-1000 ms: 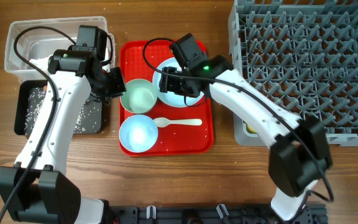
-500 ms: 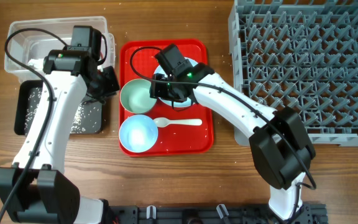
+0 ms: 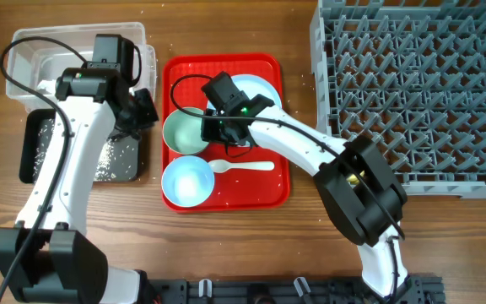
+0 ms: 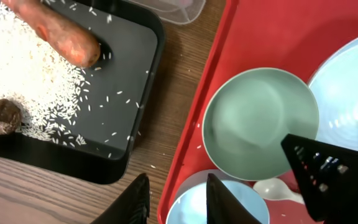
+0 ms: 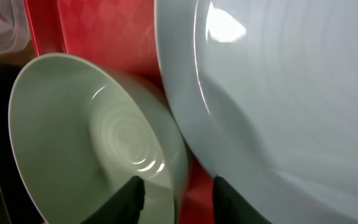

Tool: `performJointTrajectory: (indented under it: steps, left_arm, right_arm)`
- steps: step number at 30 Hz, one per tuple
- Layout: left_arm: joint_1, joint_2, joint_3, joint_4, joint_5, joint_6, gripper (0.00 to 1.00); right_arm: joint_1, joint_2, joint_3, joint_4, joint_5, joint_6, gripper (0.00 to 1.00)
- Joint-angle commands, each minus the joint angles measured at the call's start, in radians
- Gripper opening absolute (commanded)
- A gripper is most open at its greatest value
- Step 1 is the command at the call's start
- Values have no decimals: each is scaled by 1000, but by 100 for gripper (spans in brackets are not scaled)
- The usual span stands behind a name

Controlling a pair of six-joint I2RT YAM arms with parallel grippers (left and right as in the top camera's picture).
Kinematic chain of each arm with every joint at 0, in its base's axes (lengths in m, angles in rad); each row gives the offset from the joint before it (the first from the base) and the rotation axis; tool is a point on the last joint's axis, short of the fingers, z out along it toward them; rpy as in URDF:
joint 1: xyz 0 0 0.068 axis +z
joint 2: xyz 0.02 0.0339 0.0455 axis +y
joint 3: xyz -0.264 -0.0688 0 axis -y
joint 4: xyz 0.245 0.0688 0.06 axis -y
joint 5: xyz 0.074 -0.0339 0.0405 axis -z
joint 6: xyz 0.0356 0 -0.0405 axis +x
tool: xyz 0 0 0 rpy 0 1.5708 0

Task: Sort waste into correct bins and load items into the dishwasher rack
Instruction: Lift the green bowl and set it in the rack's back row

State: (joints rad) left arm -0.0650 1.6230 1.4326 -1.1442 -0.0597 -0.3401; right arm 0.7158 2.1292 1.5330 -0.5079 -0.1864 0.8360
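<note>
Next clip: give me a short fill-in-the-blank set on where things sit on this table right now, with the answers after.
1. The shallow tray holding the carrot and rice grains is ___.
2. The white spoon rests on a serving tray coloured ___.
3. The right gripper, open, hangs at the rim of the bowl that is pale ___.
Missing words: black; red; green.

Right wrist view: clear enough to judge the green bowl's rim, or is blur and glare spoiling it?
Right wrist: blur smears the right rim of the pale green bowl, and glare whitens a patch of the pale blue plate. Left wrist: sharp, single rice grains distinct on the black tray. Overhead: even light.
</note>
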Motion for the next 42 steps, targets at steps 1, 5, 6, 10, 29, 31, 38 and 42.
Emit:
performJointTrajectory:
  steps: [1, 5, 6, 10, 29, 31, 38, 42]
  left_arm:
    - [35, -14, -9, 0, -21, -16, 30]
    - [41, -14, -9, -3, -21, -16, 31]
    - [41, -14, -9, -2, -21, -16, 31]
    - [41, -14, -9, -2, -21, -16, 46]
    - [81, -14, -9, 69, -32, -20, 100]
    - [99, -14, -9, 90, -32, -20, 100]
    - [117, -14, -9, 93, -32, -20, 100]
    - [117, -14, -9, 93, -32, -20, 100]
  right_arm:
    - [1, 25, -10, 11, 11, 13, 22]
    - [-2, 25, -10, 10, 10, 12, 4]
    - [-3, 25, -10, 10, 7, 12, 4]
    - [-6, 23, -8, 9, -8, 2, 4]
    - [-354, -600, -7, -373, 893, -186, 4]
    - [-378, -578, -7, -364, 1080, -187, 4]
    - [-419, -431, -7, -49, 1301, -611, 4]
    - [-419, -303, -7, 245, 1372, -1007, 4]
